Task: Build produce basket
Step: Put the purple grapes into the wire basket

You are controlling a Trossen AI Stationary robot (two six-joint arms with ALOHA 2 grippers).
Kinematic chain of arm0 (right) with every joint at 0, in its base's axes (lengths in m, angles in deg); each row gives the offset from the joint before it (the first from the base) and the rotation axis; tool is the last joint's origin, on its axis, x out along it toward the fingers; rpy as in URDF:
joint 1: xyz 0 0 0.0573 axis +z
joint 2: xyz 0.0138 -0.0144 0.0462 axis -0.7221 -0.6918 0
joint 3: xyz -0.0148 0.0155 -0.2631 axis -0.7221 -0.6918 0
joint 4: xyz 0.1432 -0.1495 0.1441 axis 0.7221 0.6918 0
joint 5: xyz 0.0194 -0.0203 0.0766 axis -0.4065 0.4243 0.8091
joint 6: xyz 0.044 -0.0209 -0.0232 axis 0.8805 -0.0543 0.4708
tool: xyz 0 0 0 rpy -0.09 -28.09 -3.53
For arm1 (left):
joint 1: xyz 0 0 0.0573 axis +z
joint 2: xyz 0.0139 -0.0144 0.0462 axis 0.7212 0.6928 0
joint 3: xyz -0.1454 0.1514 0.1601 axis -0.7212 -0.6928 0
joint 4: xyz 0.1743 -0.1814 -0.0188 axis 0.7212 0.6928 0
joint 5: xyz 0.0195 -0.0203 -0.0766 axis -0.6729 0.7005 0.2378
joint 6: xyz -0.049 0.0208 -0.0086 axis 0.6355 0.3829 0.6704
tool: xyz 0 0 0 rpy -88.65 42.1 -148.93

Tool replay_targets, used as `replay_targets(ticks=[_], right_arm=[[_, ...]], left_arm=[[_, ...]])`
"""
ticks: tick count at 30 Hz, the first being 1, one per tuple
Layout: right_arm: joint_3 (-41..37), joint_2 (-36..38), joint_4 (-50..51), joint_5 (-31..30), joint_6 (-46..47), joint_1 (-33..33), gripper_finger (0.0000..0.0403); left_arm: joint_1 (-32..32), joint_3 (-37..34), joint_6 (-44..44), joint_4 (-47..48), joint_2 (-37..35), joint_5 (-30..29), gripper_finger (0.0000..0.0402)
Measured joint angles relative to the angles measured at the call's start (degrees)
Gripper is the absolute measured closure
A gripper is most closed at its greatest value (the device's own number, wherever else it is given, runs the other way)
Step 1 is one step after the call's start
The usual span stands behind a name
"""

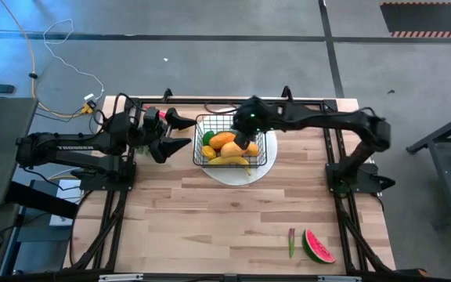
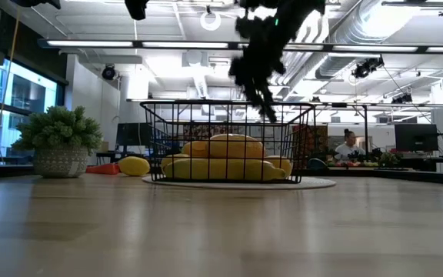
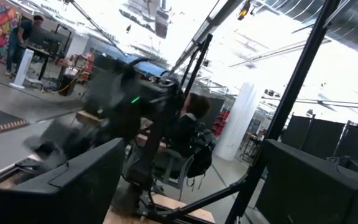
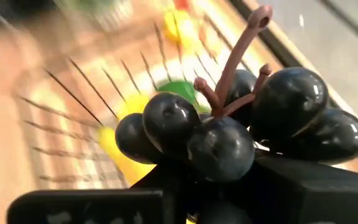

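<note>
Black wire basket [image 1: 232,139] with an open grid pattern, sitting on a white round plate [image 1: 263,166]; inside it, orange mango [image 1: 224,140] at the middle, yellow banana [image 1: 230,160] along six o'clock, a yellow lemon [image 1: 207,153] at eight, a green lime [image 1: 208,138] at ten. Glossy near-black grapes [image 4: 241,127] on a reddish-brown stem, clamped in the dark right gripper [image 4: 197,193]. Pale blond wood table [image 1: 210,219] in plank stripes; at its five o'clock corner a watermelon slice [image 1: 317,246], red flesh, green rind, beside a slim green piece [image 1: 291,242]
</note>
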Motion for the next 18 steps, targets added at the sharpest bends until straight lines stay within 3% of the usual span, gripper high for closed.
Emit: replay_targets(ticks=[9, 18], right_arm=[[0.25, -10.34, 1.79, 1.74, 0.53, -3.75, 0.035], [0.27, -13.77, 1.72, 2.08, 0.6, -3.59, 0.035]], left_arm=[[0.0, 0.0, 0.0, 0.0, 0.0, -0.47, 0.003], [0.0, 0.0, 0.0, 0.02, 0.0, -0.67, 0.003]])
